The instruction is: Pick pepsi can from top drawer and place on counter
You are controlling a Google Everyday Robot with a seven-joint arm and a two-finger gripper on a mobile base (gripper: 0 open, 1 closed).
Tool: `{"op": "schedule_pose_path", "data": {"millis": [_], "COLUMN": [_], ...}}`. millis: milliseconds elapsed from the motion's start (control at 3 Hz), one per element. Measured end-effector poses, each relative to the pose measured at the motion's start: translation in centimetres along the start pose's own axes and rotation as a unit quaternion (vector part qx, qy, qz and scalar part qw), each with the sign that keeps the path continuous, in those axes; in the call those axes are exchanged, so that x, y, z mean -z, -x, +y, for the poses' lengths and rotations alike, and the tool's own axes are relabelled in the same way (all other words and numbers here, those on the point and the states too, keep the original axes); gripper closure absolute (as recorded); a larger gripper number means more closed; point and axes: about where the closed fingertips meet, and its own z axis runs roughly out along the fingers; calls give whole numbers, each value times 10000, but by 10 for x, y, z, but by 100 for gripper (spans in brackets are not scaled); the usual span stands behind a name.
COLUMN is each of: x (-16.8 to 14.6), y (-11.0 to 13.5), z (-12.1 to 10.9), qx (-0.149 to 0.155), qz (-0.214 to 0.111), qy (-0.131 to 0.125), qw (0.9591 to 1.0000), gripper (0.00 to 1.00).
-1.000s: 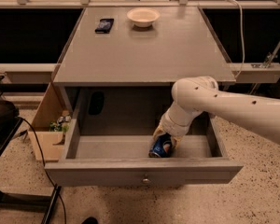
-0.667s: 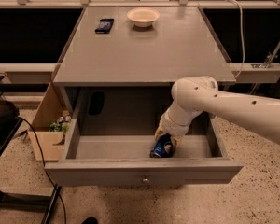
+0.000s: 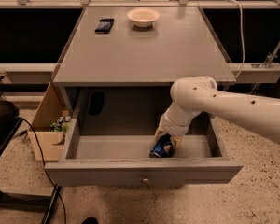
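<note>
The pepsi can [image 3: 160,148] is blue and sits tilted at the front middle-right of the open top drawer [image 3: 143,171]. My gripper [image 3: 165,140] reaches down into the drawer from the right. Its yellowish fingers [image 3: 158,134] hug both sides of the can, shut on it. The can's lower end shows below the fingers and rests near the drawer floor. The white arm [image 3: 224,106] crosses over the drawer's right half. The grey counter [image 3: 144,50] lies above the drawer.
A white bowl [image 3: 143,17] and a flat dark phone-like object [image 3: 104,25] lie at the counter's far edge. A dark object [image 3: 96,102] sits at the drawer's back left. A wooden box [image 3: 49,129] with small items stands left of the cabinet.
</note>
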Motion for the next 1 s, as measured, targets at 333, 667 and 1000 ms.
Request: {"op": "schedule_pose_path", "data": {"millis": [333, 667, 1000], "x": [10, 27, 47], "y": [-7, -18, -28], "z": [-2, -4, -5], "qx": [-363, -1051, -1720], "qz": [209, 512, 953], "qy": [105, 159, 102], "qw": [9991, 9930, 9804], "gripper": [100, 100, 100]}}
